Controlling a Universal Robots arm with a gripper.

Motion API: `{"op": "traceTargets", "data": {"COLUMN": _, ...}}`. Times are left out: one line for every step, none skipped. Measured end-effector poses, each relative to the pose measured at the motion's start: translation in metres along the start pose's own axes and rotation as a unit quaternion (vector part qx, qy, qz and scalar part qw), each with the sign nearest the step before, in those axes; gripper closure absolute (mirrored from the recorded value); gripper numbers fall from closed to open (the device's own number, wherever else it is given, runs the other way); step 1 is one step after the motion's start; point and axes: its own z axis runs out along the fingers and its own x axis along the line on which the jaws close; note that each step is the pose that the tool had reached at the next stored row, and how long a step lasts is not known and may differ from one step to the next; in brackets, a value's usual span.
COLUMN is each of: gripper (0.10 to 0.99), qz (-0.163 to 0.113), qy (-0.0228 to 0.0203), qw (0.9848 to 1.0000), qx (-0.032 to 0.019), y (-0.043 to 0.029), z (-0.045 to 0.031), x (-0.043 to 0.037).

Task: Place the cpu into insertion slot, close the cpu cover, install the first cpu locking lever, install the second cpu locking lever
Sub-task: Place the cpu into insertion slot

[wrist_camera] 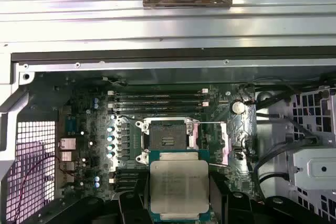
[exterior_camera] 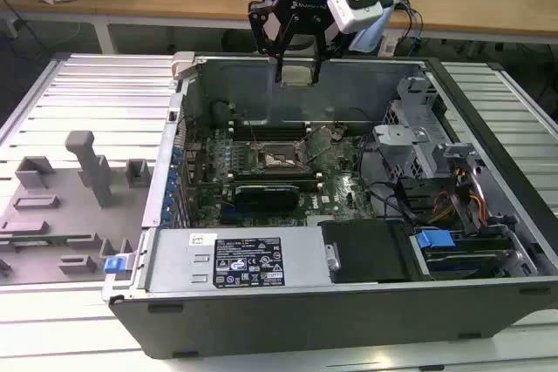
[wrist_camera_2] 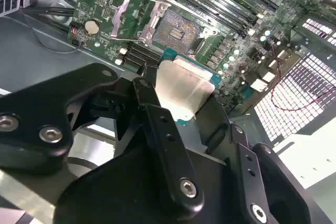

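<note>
I have the gripper (exterior_camera: 298, 76) clamped on the cpu (wrist_camera: 178, 184), up over the motherboard of the computer case (exterior_camera: 349, 324). Down inside, the insertion slot (wrist_camera: 167, 135) lies bare, with its cpu cover (wrist_camera_2: 132, 18) swung open.

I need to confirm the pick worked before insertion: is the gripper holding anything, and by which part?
Yes. The gripper holds the cpu, with its fingers clamped on two opposite side edges of the chip.

gripper (exterior_camera: 298, 71): clamped on the cpu (exterior_camera: 298, 77), over the computer case's (exterior_camera: 366, 86) motherboard | insertion slot (exterior_camera: 277, 158): sat on the motherboard (exterior_camera: 342, 184), at 6 o'clock from the cpu, well apart
</note>
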Motion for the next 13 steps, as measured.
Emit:
{"op": "traceTargets", "data": {"gripper": 0.545, "qz": 0.0, "qy": 0.0, "qw": 1.0, "qx": 0.0, "y": 0.0, "z": 0.0, "x": 0.0}}
{"op": "traceTargets", "data": {"gripper": 0.545, "qz": 0.0, "qy": 0.0, "qw": 1.0, "qx": 0.0, "y": 0.0, "z": 0.0, "x": 0.0}}
{"op": "traceTargets", "data": {"gripper": 0.545, "qz": 0.0, "qy": 0.0, "qw": 1.0, "qx": 0.0, "y": 0.0, "z": 0.0, "x": 0.0}}
{"op": "traceTargets", "data": {"gripper": 0.545, "qz": 0.0, "qy": 0.0, "qw": 1.0, "qx": 0.0, "y": 0.0, "z": 0.0, "x": 0.0}}
{"op": "traceTargets", "data": {"gripper": 0.545, "qz": 0.0, "qy": 0.0, "qw": 1.0, "qx": 0.0, "y": 0.0, "z": 0.0, "x": 0.0}}
{"op": "traceTargets", "data": {"gripper": 0.545, "qz": 0.0, "qy": 0.0, "qw": 1.0, "qx": 0.0, "y": 0.0, "z": 0.0002, "x": 0.0}}
{"op": "traceTargets", "data": {"gripper": 0.545, "qz": 0.0, "qy": -0.0002, "qw": 1.0, "qx": 0.0, "y": -0.0001, "z": 0.0012, "x": 0.0}}
{"op": "traceTargets", "data": {"gripper": 0.545, "qz": 0.0, "qy": -0.0002, "qw": 1.0, "qx": 0.0001, "y": -0.0002, "z": 0.002, "x": 0.0}}
{"op": "traceTargets", "data": {"gripper": 0.545, "qz": 0.0, "qy": -0.0002, "qw": 1.0, "qx": 0.0, "y": -0.0003, "z": 0.003, "x": 0.0}}
{"op": "traceTargets", "data": {"gripper": 0.545, "qz": 0.0, "qy": -0.0003, "qw": 1.0, "qx": 0.0, "y": -0.0005, "z": 0.0055, "x": 0.0}}
{"op": "traceTargets", "data": {"gripper": 0.545, "qz": 0.0, "qy": -0.0003, "qw": 1.0, "qx": 0.0001, "y": -0.0009, "z": 0.0099, "x": 0.0}}
{"op": "traceTargets", "data": {"gripper": 0.545, "qz": 0.0, "qy": -0.0003, "qw": 1.0, "qx": 0.0001, "y": -0.0012, "z": 0.0131, "x": 0.0}}
{"op": "traceTargets", "data": {"gripper": 0.545, "qz": 0.0, "qy": -0.0004, "qw": 1.0, "qx": 0.0001, "y": -0.0015, "z": 0.0161, "x": 0.0001}}
